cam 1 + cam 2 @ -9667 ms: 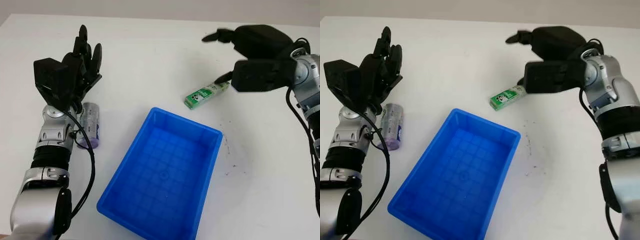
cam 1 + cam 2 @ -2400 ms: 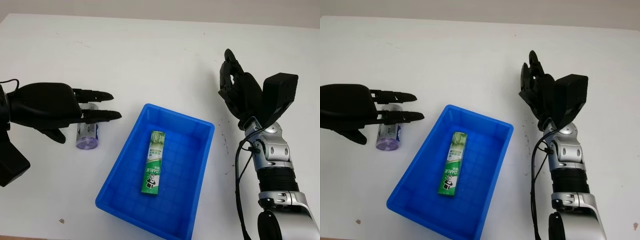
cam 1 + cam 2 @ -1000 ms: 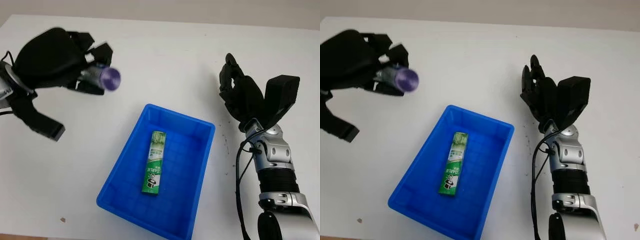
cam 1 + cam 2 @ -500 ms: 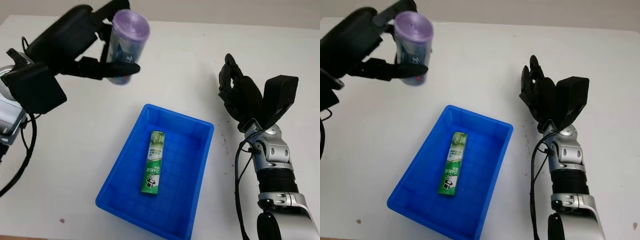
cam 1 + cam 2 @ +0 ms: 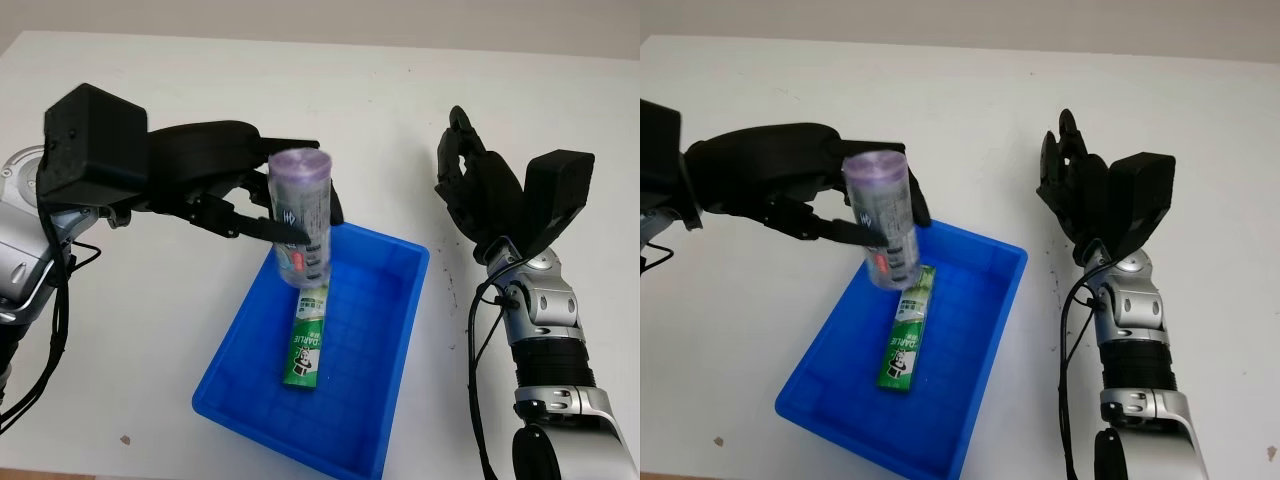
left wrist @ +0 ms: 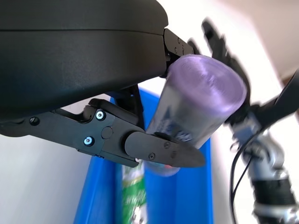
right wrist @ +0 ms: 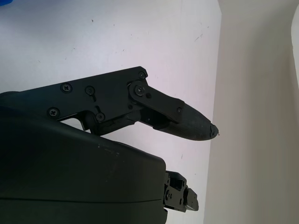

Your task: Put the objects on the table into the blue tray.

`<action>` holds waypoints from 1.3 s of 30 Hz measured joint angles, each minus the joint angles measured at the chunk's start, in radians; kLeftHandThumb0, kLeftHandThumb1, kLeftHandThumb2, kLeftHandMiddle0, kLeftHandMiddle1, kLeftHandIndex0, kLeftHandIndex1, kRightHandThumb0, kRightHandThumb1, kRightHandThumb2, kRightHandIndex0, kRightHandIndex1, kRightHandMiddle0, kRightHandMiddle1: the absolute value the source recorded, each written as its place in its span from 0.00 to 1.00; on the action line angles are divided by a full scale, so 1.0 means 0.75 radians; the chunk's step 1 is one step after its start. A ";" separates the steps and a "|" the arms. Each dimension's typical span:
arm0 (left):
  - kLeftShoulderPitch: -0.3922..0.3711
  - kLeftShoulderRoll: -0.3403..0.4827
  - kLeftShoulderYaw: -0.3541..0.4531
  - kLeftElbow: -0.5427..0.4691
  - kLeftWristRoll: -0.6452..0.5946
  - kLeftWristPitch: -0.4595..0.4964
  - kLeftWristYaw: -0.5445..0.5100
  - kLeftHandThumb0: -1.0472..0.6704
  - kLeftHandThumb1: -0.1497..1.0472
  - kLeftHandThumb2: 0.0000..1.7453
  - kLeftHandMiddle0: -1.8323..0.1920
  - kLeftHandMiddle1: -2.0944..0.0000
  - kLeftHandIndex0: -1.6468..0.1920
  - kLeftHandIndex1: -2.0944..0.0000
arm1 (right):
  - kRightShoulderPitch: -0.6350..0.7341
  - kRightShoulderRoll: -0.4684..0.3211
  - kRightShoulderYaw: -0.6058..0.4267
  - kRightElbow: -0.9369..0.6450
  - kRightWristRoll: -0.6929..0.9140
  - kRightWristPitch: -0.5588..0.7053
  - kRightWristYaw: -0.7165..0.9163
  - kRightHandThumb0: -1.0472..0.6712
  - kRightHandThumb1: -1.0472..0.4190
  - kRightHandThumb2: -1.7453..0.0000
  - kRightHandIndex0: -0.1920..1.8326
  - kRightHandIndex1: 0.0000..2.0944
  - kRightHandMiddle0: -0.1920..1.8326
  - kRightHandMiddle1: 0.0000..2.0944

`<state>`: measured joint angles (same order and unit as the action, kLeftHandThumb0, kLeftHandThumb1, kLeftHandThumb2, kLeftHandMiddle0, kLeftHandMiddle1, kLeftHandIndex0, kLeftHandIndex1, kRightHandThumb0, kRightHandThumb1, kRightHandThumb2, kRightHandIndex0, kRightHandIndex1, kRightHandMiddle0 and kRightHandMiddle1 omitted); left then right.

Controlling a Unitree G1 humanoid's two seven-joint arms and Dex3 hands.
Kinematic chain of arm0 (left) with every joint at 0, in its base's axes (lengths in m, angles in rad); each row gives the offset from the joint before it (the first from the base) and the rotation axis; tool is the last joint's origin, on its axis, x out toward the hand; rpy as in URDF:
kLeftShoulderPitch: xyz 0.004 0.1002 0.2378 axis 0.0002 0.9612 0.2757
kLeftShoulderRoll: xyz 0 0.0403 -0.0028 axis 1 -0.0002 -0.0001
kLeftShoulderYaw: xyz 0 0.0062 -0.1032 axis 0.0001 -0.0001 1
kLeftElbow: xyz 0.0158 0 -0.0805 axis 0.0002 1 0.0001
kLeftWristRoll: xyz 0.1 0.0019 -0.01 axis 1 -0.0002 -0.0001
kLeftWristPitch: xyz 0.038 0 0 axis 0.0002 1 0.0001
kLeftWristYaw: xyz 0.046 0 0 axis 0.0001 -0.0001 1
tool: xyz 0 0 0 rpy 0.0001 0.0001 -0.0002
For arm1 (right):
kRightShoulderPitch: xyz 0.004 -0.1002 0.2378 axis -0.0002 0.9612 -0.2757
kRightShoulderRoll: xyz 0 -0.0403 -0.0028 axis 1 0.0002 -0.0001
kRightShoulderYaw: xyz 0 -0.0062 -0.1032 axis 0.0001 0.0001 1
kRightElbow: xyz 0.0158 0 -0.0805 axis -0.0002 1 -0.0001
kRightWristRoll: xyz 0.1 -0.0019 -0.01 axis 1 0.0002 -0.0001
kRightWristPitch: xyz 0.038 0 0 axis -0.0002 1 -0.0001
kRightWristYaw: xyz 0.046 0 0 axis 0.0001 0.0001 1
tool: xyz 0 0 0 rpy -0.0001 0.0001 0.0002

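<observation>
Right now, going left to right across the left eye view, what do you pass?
Left hand → purple canister held in it over the tray → blue tray → right hand, open, over the table.

A white table [image 5: 150,380] is seen across the whole near scene, its top matte and evenly lit. Small dark specks are scattered on it, right of centre. Beyond its far edge, a pale grey-beige wall [image 5: 400,20] is visible.
</observation>
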<state>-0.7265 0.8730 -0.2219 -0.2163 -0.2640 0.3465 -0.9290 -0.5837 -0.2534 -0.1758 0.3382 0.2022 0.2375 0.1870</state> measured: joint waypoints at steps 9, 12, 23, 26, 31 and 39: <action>-0.038 -0.056 0.006 -0.018 0.017 0.116 -0.092 0.45 0.98 0.03 0.92 0.99 0.89 0.99 | 0.002 0.001 0.002 -0.022 0.001 0.015 -0.010 0.28 0.00 0.56 0.00 0.00 0.00 0.00; -0.037 -0.093 0.060 -0.018 -0.017 0.178 -0.057 0.51 0.82 0.31 0.93 0.98 0.91 0.98 | 0.002 0.002 0.002 -0.022 0.003 0.014 -0.009 0.28 0.00 0.56 0.00 0.00 0.00 0.00; -0.031 -0.480 0.428 0.374 -0.070 -0.137 0.409 0.29 0.95 0.40 0.94 0.97 0.93 0.97 | 0.002 0.010 -0.004 -0.023 0.012 0.000 -0.010 0.26 0.00 0.59 0.00 0.00 0.00 0.00; -0.034 -0.548 0.476 0.568 -0.021 -0.285 0.544 0.21 0.99 0.31 0.94 0.98 0.93 0.97 | -0.001 0.011 -0.007 -0.023 0.016 -0.036 0.000 0.25 0.00 0.58 0.00 0.00 0.00 0.00; -0.040 -0.634 0.507 0.865 0.066 -0.490 0.719 0.18 1.00 0.33 0.99 0.99 0.98 0.99 | -0.010 0.013 -0.009 -0.022 0.019 -0.076 0.006 0.24 0.00 0.58 0.00 0.00 0.00 0.00; -0.042 -0.680 0.505 1.242 0.186 -0.657 0.850 0.17 1.00 0.43 1.00 1.00 1.00 1.00 | -0.018 0.025 -0.011 -0.029 0.029 -0.121 0.011 0.21 0.00 0.60 0.00 0.00 0.00 0.00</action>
<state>-0.7580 0.3627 0.1565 0.7150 -0.1242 -0.1460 -0.2913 -0.5972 -0.2349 -0.1839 0.3168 0.2242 0.1467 0.1952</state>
